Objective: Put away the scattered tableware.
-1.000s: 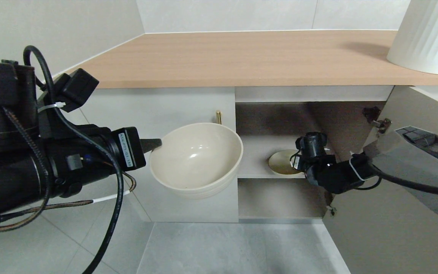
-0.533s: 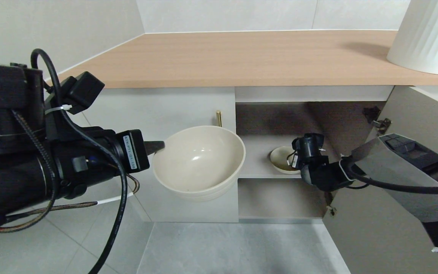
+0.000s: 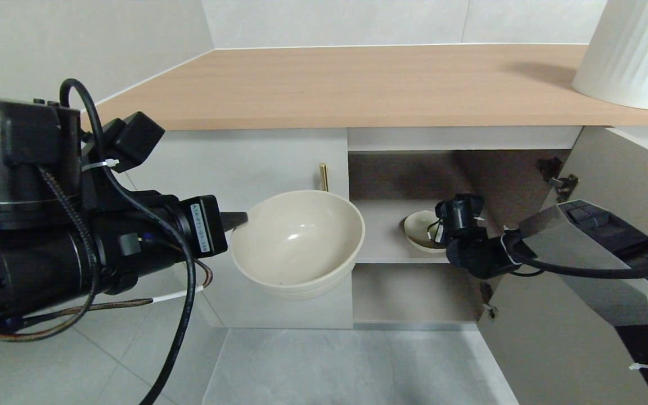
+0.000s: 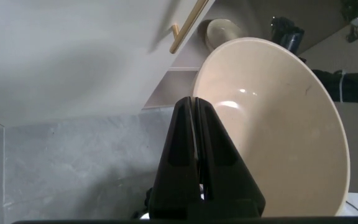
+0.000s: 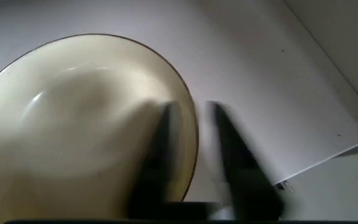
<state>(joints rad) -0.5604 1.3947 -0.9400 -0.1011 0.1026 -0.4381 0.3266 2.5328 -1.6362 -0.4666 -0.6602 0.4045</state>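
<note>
Nearest my camera, on the left, the left gripper (image 3: 237, 218) is pressed together on the rim of the large bowl (image 3: 298, 242). It holds the bowl out in the air with its mouth tipped up and toward me. The bowl hangs in front of the closed cabinet door (image 3: 256, 163), just beside the brass handle (image 3: 323, 175) and above the grey floor (image 3: 346, 365). I read this as a waiting hold, because the bowl sits to one side of the opening and so leaves the other arm room. Gripping by the rim also keeps the base free for setting down. Further in, the open door (image 3: 554, 349) swings off to the right and exposes the cabinet. The right gripper (image 3: 435, 233) is inside it at the level of the upper shelf (image 3: 383, 239), opening to release the small dish's rim. In the right wrist view one finger (image 5: 163, 143) lies inside the well and the other outside. The dish looks already set down on the shelf. Releasing the dish seems to be the step in hand. The bowl would come next, and it is wide enough that I would want the right arm out of the opening first. Farthest back, the wooden desk (image 3: 358, 84) carries a white ribbed vessel (image 3: 633, 50) at its right end, well apart from the work.
</note>
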